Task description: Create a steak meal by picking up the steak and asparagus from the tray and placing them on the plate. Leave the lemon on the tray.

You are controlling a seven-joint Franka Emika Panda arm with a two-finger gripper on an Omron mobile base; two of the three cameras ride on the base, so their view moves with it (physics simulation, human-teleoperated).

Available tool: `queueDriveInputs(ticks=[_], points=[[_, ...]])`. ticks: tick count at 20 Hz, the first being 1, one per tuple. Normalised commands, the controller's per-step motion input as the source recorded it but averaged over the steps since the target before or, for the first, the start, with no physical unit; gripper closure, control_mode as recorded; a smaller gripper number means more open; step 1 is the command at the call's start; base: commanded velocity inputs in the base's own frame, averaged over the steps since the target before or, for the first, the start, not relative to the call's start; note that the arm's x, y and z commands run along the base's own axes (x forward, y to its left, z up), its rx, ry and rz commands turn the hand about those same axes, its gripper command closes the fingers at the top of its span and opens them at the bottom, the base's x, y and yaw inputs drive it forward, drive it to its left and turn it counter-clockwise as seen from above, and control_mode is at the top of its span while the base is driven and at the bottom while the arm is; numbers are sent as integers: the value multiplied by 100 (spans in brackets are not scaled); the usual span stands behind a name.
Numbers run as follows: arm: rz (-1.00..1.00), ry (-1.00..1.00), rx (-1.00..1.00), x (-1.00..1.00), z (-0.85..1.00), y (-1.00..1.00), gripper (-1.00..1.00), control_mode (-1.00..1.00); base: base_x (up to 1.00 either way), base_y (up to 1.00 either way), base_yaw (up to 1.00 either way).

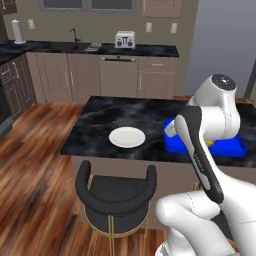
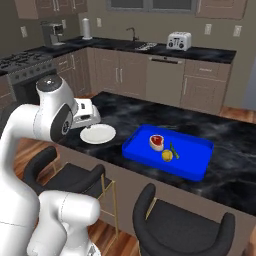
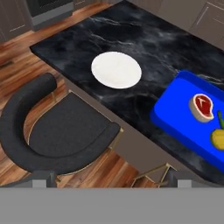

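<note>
Pincer (image 2: 89,116) high over the near edge of the black marble island counter (image 2: 230,150), jaws spread wide, nothing between them

Flat bright blue rectangular tray (image 2: 192,167) sits well off to the pincer's right and below it. On it: the small red-pink steak with pale fatty rim (image 2: 157,142); just beside that the thin dark green asparagus stalk (image 2: 174,150); the small yellow lemon (image 2: 167,156) nearest the counter edge. All three close together — judged tight for a clean pick of the steak without nudging the lemon

Plain round white plate (image 2: 98,134) lies almost directly under the pincer, bare, well apart from the tray. Nothing moved yet, by the look of it

Below and behind the pincer: two dark curved-back bar stools (image 2: 65,175) tucked at the island. They stand low, likely no obstacle. Path from plate to tray across the counter looks open — only the tray's raised rim to clear
</note>
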Motion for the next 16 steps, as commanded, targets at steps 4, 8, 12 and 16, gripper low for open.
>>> queueDriveInputs(ticks=[4,8,12,16], points=[[0,0,0,0,0,0,-100,100,58,-48,12],[0,0,0,0,0,0,-100,100,64,-31,19],[0,0,0,0,0,0,-100,100,66,-46,23],[0,0,0,0,0,0,-100,100,61,-50,25]])
